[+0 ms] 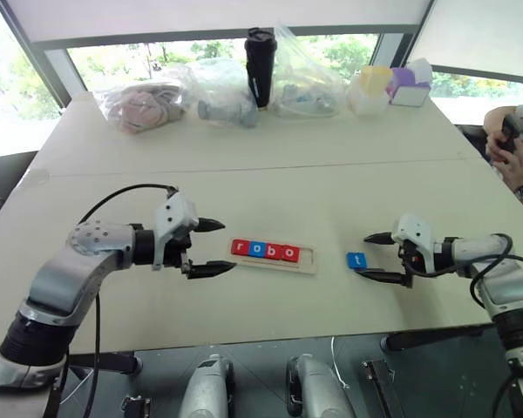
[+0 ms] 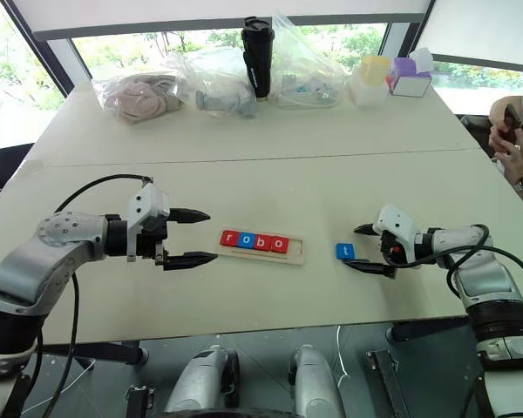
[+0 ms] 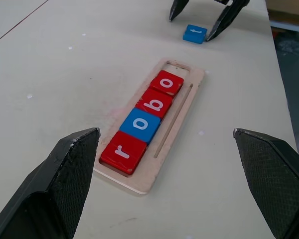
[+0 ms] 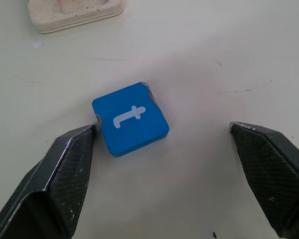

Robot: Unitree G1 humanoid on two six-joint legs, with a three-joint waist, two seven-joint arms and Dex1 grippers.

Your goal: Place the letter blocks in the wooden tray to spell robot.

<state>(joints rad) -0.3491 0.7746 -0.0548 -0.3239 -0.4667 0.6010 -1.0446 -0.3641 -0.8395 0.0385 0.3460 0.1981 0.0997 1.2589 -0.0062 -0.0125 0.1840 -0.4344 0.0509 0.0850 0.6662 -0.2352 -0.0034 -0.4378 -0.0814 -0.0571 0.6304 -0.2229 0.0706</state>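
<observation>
- The left arm reaches in over the pale tabletop (image 1: 270, 187), elbow bent, with its forearm pointing toward the wooden tray (image 1: 307, 261).
- The left tool (image 1: 216, 247) hovers just beside the tray's "r" end. Its two black fingers are spread wide, one above the other, and hold nothing.
- The right arm comes in from the opposite side of the tray, bent at the elbow, wrist angled down toward the tabletop.
- The right tool (image 1: 372, 256) sits low over the tabletop with its fingers wide apart, straddling the near side of the blue "t" block (image 1: 356, 259). In the right wrist view one fingertip (image 4: 82, 144) is right at a corner of the block; whether it touches I cannot tell. Nothing is gripped.
- The wooden tray lies flat near the middle of the tabletop. It holds four letter blocks in a row: red "r" (image 3: 123, 153), blue "o" (image 3: 141, 124), red "b" (image 3: 156, 102), red "o" (image 3: 166, 82). The slot past the last "o" is empty.
- The blue "t" block lies flat on the tabletop, apart from the tray, off its empty end.
</observation>
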